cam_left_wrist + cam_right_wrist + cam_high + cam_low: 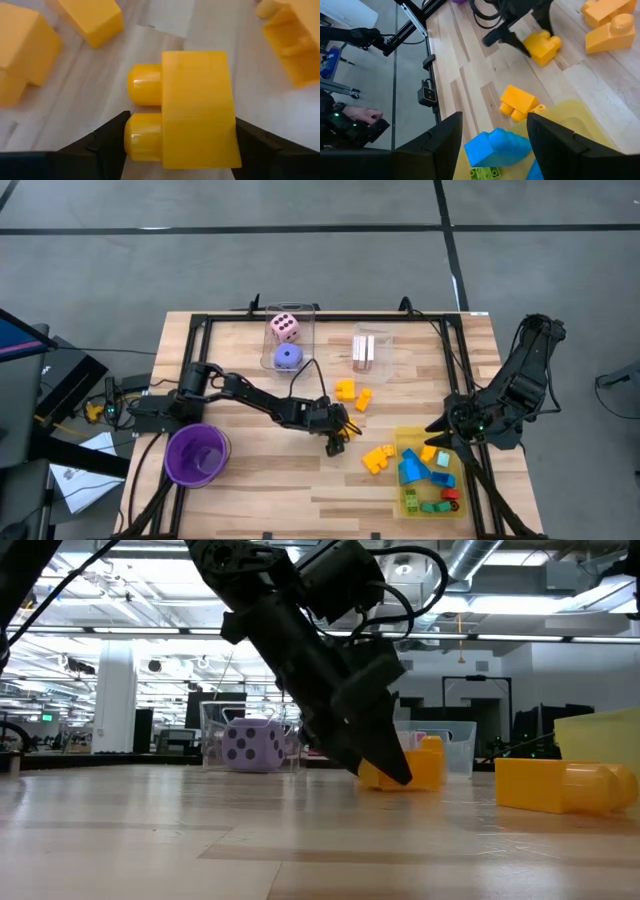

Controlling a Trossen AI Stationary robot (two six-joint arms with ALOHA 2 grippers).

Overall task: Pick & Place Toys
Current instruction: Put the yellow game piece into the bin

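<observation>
My left gripper (340,435) reaches to the table's middle and is shut on a yellow two-stud block (195,105), which also shows in the right wrist view (543,46). Two more yellow blocks (353,394) lie just beyond it, and another (377,458) lies nearer, beside the yellow tray (405,442). The tray holds blue, green and red blocks. My right gripper (495,150) is open and empty above the tray's far side. A pink die (284,327) and a purple die (288,357) sit in a clear box. My left gripper pinches the yellow block between its two fingers. One finger is on the end of a stud (129,136), the other on the opposite flat side (233,142). The fingers slant down from the table's left. The block sits at table height; whether it is lifted, I cannot tell.
A purple round cup (197,455) stands at the near left by the left arm's base. A second clear box with pink-white cards (363,350) stands at the far middle. Bare wood lies along the near edge between cup and tray.
</observation>
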